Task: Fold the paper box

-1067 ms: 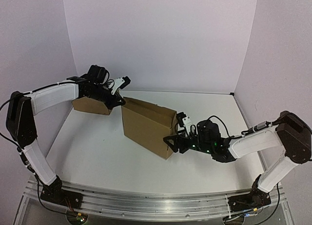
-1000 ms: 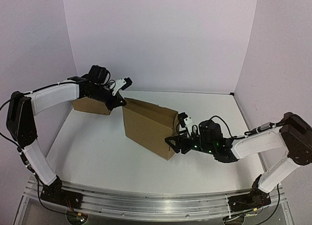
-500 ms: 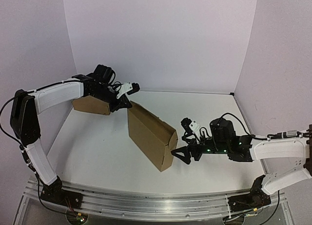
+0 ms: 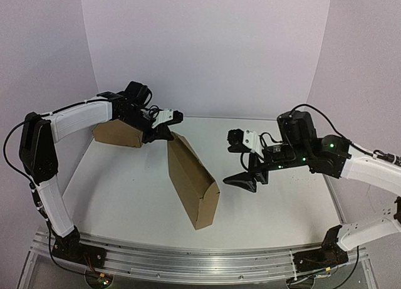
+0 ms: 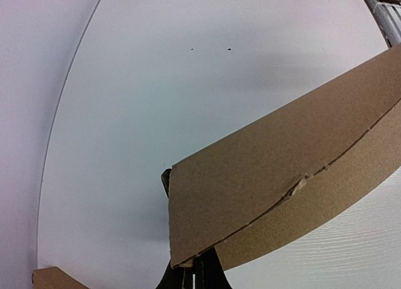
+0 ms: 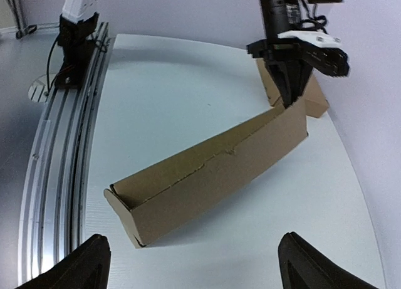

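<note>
The paper box (image 4: 191, 179) is a folded brown cardboard shell standing on its long edge, running from the back centre toward the front. My left gripper (image 4: 168, 133) is shut on its far top corner; in the left wrist view the cardboard (image 5: 282, 176) covers the pinched fingertips (image 5: 194, 267). The right wrist view shows the box (image 6: 213, 170) with its long top side open and the left gripper (image 6: 289, 82) holding the far end. My right gripper (image 4: 241, 176) hangs open to the right of the box, apart from it, with nothing between its fingers (image 6: 191, 264).
A second, ready-made brown cardboard box (image 4: 116, 133) sits at the back left under the left arm, also visible as the box (image 6: 313, 98) behind the left gripper. The aluminium rail (image 4: 188, 261) runs along the table's near edge. White walls close the back and sides.
My right gripper opened, let go of the box's near end and drew back up and to the right. The left gripper swung the box's far end rightward, so the box now points toward the front.
</note>
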Motion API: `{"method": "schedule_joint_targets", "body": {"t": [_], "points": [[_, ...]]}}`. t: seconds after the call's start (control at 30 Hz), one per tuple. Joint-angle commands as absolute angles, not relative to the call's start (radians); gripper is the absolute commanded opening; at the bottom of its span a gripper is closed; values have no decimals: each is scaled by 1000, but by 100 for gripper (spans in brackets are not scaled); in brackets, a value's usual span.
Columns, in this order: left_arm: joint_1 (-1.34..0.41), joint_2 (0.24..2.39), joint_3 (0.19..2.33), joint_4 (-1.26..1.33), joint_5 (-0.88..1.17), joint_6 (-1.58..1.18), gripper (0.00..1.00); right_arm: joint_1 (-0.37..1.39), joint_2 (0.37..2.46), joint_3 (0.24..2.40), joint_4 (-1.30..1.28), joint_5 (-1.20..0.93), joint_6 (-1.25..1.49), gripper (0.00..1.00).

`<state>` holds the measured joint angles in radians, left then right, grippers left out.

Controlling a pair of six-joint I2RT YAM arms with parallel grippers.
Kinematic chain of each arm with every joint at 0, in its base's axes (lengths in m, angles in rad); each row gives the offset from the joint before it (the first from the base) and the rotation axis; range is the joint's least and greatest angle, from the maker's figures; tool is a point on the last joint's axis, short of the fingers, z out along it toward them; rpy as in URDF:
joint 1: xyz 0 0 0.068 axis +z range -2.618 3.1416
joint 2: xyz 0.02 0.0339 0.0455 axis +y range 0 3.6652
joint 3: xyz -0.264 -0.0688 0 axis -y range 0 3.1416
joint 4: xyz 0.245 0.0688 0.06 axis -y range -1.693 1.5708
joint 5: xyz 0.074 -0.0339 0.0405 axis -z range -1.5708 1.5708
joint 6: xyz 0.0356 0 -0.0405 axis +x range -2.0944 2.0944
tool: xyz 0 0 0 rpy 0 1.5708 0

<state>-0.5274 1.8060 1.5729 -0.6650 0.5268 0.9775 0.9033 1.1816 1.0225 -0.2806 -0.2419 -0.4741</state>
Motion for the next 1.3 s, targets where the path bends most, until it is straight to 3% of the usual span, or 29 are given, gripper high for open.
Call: {"method": "schedule_joint_targets", "body": {"t": [0.0,0.13,0.4,0.6,1.0,1.27], "points": [[-552,1873,1574,-864,521,1129,0,963,1336,1279,-549,-300,-816,88],[-558,1904,1605,-880,532,1173,0,995,1475,1522,-847,-284,-962,81],[-580,1950,1651,-874,535,1160,1,1081,1568,1646,-994,-281,-1021,79],[-581,1954,1658,-874,526,1173,0,1147,1681,1793,-1071,-275,-1045,60],[-589,1949,1649,-869,517,1182,0,1209,1869,1968,-1252,-47,-1089,46],[-597,1944,1645,-868,507,1190,0,1219,1929,2061,-1326,-15,-1072,26]]}}
